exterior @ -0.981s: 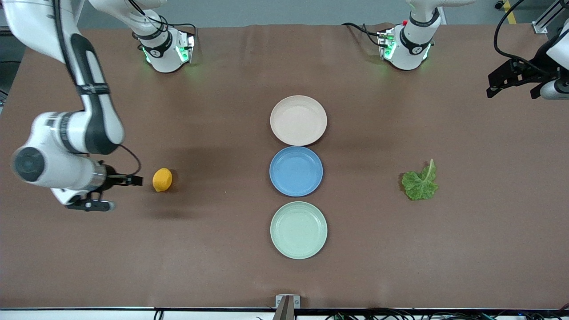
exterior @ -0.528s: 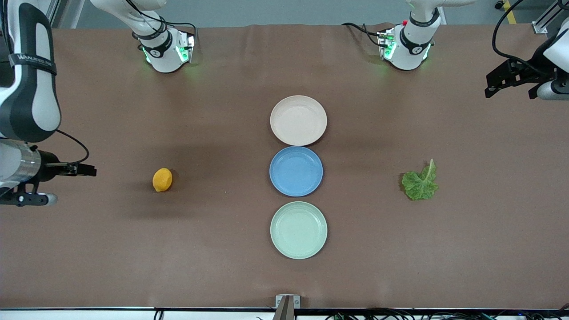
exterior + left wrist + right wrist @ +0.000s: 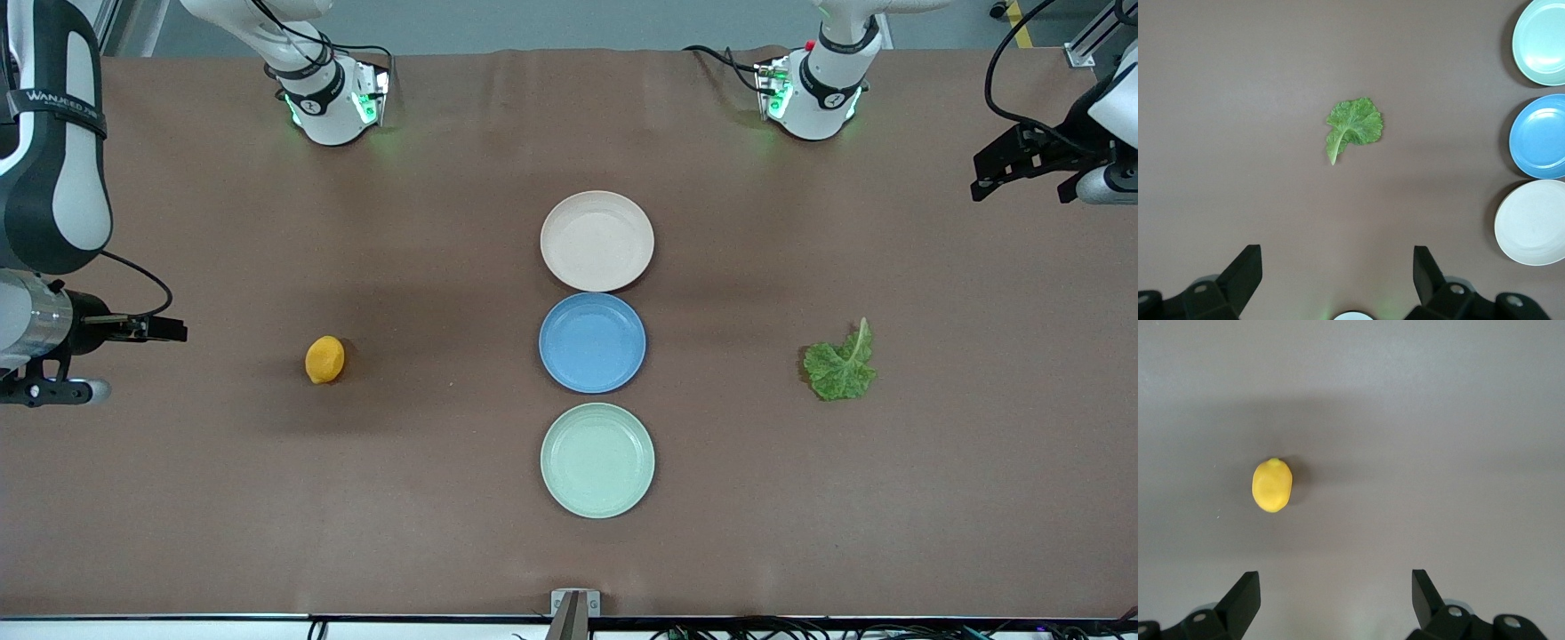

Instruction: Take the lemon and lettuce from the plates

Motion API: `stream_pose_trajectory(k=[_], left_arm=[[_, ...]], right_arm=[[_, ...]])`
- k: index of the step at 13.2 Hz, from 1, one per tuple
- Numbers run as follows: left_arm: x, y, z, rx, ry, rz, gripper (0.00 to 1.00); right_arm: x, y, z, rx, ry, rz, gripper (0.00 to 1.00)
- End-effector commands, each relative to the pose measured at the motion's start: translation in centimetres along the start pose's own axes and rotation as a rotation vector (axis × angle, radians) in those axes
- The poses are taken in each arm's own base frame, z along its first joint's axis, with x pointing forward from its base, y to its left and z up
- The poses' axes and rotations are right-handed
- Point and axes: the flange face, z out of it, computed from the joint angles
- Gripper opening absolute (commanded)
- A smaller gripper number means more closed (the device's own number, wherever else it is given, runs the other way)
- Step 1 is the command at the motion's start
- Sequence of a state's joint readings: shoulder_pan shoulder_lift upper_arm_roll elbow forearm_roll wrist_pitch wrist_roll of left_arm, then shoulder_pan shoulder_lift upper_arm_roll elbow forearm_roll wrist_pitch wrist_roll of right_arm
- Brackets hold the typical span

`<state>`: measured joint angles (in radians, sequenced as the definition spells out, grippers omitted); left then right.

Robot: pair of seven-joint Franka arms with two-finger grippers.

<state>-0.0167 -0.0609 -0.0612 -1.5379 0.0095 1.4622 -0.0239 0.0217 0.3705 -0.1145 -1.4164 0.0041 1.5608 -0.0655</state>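
Observation:
The lemon point(image 3: 324, 359) point(image 3: 1272, 485) lies on the bare table toward the right arm's end, on no plate. My right gripper point(image 3: 169, 332) point(image 3: 1336, 593) hangs open and empty over the table's edge at that end, well apart from the lemon. The lettuce point(image 3: 840, 364) point(image 3: 1355, 127) lies flat on the table toward the left arm's end. My left gripper point(image 3: 982, 182) point(image 3: 1338, 267) is open and empty, high over the edge at that end. The beige-pink plate point(image 3: 597, 240) point(image 3: 1531, 223) and mint green plate point(image 3: 597, 460) point(image 3: 1541, 40) stand empty mid-table.
An empty blue plate point(image 3: 592, 342) point(image 3: 1540, 137) sits between the two task plates, the three forming one row down the table's middle. The arms' bases point(image 3: 329, 102) point(image 3: 813, 93) stand along the edge farthest from the front camera.
My right gripper has drawn away from beside the lemon toward the right arm's end of the table, then nearly stopped. The left gripper, lemon, lettuce and plates have stayed put.

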Motion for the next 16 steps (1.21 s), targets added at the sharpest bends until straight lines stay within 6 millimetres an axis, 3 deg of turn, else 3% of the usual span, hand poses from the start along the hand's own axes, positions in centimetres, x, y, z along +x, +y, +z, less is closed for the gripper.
stream_pose_trajectory(k=[1, 5, 10, 16], left_arm=[[-0.8, 0.2, -0.3, -0.011, 0.027, 0.010, 1.00], [-0.8, 0.1, -0.4, -0.015, 0.034, 0.009, 1.00], [-1.5, 0.1, -0.7, -0.016, 0.037, 0.007, 1.00], [-1.6, 0.2, -0.5, -0.016, 0.034, 0.009, 1.00]], right_arm=[[-2.0, 1.4, -1.9, 0.051, 0.015, 0.037, 1.00], [-4.9, 1.4, -3.4, 0.070, 0.061, 0.054, 1.00], [-8.0, -0.6, -6.2, 0.058, 0.114, 0.069, 1.00], [-11.5, -0.4, -8.6, 0.045, 0.138, 0.059, 1.00]])
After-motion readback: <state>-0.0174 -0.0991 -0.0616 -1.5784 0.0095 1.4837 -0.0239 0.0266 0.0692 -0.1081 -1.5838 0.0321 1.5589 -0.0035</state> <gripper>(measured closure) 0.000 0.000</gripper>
